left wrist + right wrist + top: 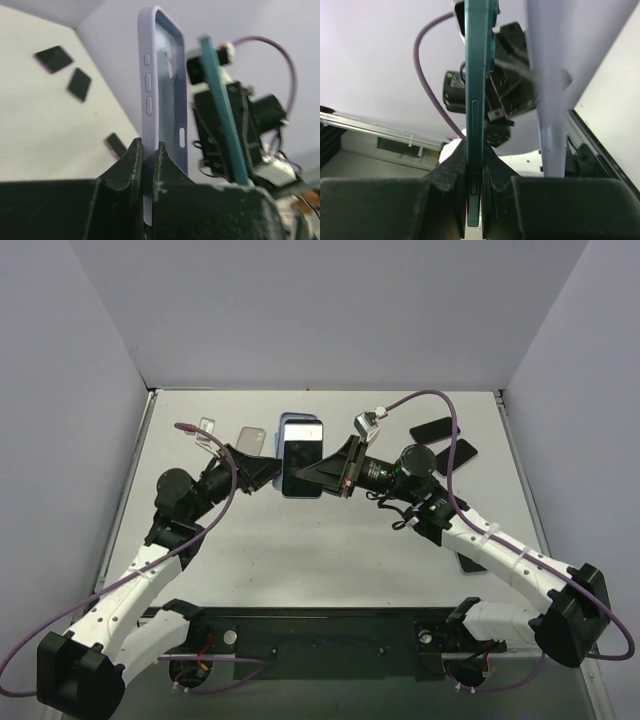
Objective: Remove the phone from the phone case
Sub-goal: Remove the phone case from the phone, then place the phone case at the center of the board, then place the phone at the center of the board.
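Apart, matte lilac case (149,100), slim teal phone (476,125)

Left wrist view: the lavender silicone phone case (162,100) stands upright at centre frame, its lower edge in the left gripper (148,152). Just right of it is the teal slab phone (220,105), with a gap between them at the top. Right wrist view: the phone sits centre frame in the right gripper (474,150), the case to its right. From above, two black flat phones (432,428) lie upper right on the white desk (300,550), and a clear plastic case (252,440) lies upper left.
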Motion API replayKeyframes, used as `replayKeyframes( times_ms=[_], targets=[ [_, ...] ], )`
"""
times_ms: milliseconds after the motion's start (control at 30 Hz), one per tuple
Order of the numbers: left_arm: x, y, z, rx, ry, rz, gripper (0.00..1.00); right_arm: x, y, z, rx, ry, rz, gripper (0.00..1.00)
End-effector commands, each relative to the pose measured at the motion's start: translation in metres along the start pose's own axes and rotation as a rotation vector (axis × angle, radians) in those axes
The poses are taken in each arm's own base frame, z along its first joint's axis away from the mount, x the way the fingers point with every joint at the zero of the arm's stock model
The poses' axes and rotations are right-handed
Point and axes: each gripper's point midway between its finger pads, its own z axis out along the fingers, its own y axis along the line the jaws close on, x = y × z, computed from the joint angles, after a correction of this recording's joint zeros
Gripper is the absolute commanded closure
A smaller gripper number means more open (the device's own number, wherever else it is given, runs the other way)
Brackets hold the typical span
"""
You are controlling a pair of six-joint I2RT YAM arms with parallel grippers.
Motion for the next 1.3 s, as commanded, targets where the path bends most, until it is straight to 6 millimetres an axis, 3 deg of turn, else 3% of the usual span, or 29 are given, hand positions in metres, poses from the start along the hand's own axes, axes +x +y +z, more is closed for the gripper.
replayKeyframes(
  times_ms=[0,33,67,100,267,400,500,600,667,700,733,833,1033,1067,1167,1200,1233,1267],
  targets=[
    [-0.013,0.073,-0.022,-0.433,-0.060,0.085,1.00,-0.007,0.026,-0.023,0.036,-0.035,-0.178,1.00],
    [-0.006,0.098,-0.036,-0.540,-0.039,0.108,1.00,-0.013,0.024,-0.032,0.065,-0.061,-0.242,1.00],
    [-0.001,0.111,-0.045,-0.597,-0.024,0.105,1.00,-0.017,0.010,-0.038,0.140,-0.073,-0.235,1.00],
    [0.008,0.130,-0.058,-0.662,0.001,0.108,1.00,-0.024,0.010,-0.046,0.158,-0.097,-0.282,1.00],
    [0.043,0.178,-0.089,-0.782,0.079,0.065,1.00,-0.063,-0.044,-0.100,0.470,-0.222,-0.343,1.00],
    [0.059,0.204,-0.117,-0.915,0.132,0.075,1.00,-0.103,-0.101,-0.159,0.743,-0.335,-0.310,1.00],
    [0.062,0.218,-0.137,-1.042,0.171,0.083,1.00,-0.123,-0.139,-0.197,0.951,-0.384,-0.331,1.00],
    [0.060,0.224,-0.152,-1.125,0.169,0.103,1.00,-0.138,-0.171,-0.237,1.100,-0.465,-0.245,1.00],
    [0.054,0.227,-0.162,-1.172,0.154,0.147,1.00,-0.145,-0.197,-0.273,1.199,-0.556,-0.159,1.00],
    [0.053,0.228,-0.164,-1.183,0.154,0.159,1.00,-0.150,-0.202,-0.282,1.210,-0.584,-0.153,1.00],
    [0.053,0.230,-0.165,-1.180,0.172,0.188,1.00,-0.155,-0.217,-0.307,1.272,-0.631,-0.103,1.00],
    [0.061,0.240,-0.166,-1.196,0.230,0.177,1.00,-0.169,-0.241,-0.349,1.345,-0.701,-0.032,1.00],
    [0.061,0.258,-0.182,-1.317,0.240,0.184,1.00,-0.199,-0.276,-0.383,1.343,-0.778,0.048,1.00],
    [0.058,0.258,-0.184,-1.331,0.233,0.196,0.97,-0.205,-0.278,-0.387,1.345,-0.796,0.046,1.00],
    [0.047,0.251,-0.185,-1.356,0.192,0.201,0.62,-0.222,-0.300,-0.408,1.361,-0.843,0.085,1.00],
    [0.044,0.247,-0.183,-1.345,0.175,0.202,0.57,-0.228,-0.302,-0.404,1.323,-0.836,0.088,1.00],
    [0.044,0.244,-0.184,-1.345,0.175,0.198,0.40,-0.234,-0.312,-0.408,1.307,-0.856,0.118,1.00],
    [0.041,0.240,-0.182,-1.330,0.164,0.205,0.35,-0.240,-0.313,-0.405,1.275,-0.853,0.120,1.00]
  ],
)
